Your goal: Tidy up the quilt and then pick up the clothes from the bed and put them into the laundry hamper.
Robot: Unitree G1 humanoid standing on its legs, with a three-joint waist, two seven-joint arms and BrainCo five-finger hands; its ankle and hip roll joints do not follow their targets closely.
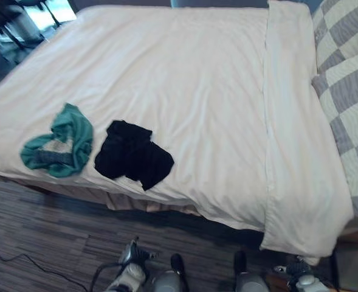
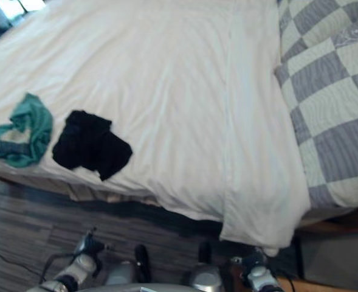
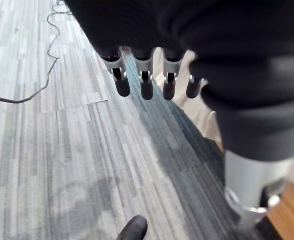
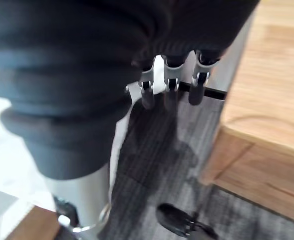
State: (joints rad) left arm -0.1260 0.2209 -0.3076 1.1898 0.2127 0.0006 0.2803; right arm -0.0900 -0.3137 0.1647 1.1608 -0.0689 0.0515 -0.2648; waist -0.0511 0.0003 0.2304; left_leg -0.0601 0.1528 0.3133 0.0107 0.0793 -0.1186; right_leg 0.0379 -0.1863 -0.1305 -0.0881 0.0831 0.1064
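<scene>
A white quilt lies spread flat over the bed, its turned-back strip running down the right side. Near the bed's front left edge lie a crumpled teal garment and, just right of it, a black garment. Both hands hang low beside the bed's front edge, well below the clothes. My left hand shows its fingers straight over the carpet, holding nothing. My right hand also has straight fingers and is empty.
Grey-and-cream checkered bedding covers the head of the bed on the right. A wooden piece of furniture stands close by my right hand. Striped grey carpet runs along the bed's front. Dark furniture stands at the far left.
</scene>
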